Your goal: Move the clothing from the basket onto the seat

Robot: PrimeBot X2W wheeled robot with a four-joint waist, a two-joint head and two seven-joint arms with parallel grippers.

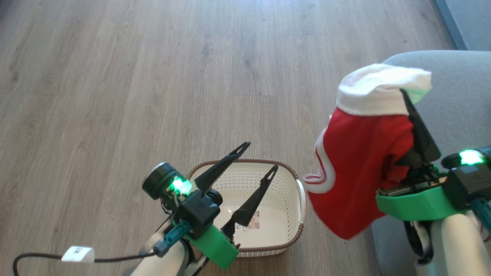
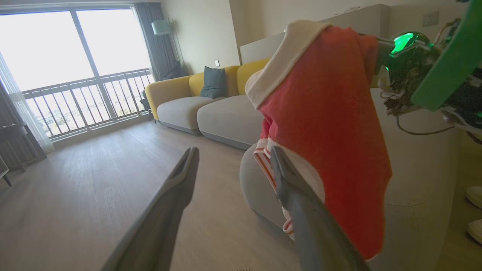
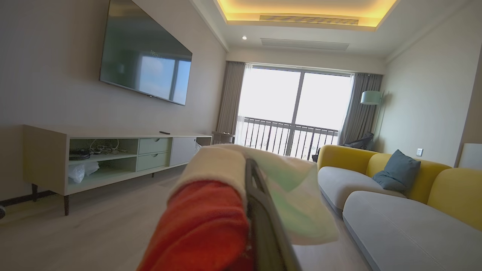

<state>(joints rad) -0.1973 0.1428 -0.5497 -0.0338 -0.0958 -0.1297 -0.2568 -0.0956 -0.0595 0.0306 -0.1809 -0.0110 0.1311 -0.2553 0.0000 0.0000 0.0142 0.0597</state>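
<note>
The clothing (image 1: 360, 161) is a red garment with a white part and white striped trim. It hangs in the air from my right gripper (image 1: 406, 99), which is shut on it just left of the grey seat (image 1: 452, 99). In the left wrist view the clothing (image 2: 327, 113) dangles in front of the seat's rounded corner (image 2: 256, 180). The right wrist view shows the red and white fabric (image 3: 203, 226) draped over my right gripper (image 3: 250, 162). My left gripper (image 1: 262, 155) is open above the white basket (image 1: 284, 191), whose bare bottom shows a label sticker. Nothing sits between its fingers (image 2: 173, 195).
Wood floor surrounds the basket. A black cable with a white tag (image 1: 76, 253) trails at the lower left. A grey and yellow sofa (image 2: 211, 109) runs along the wall toward the balcony window. A low TV cabinet (image 3: 113, 158) stands opposite. White shoes (image 2: 475, 195) lie beside the seat.
</note>
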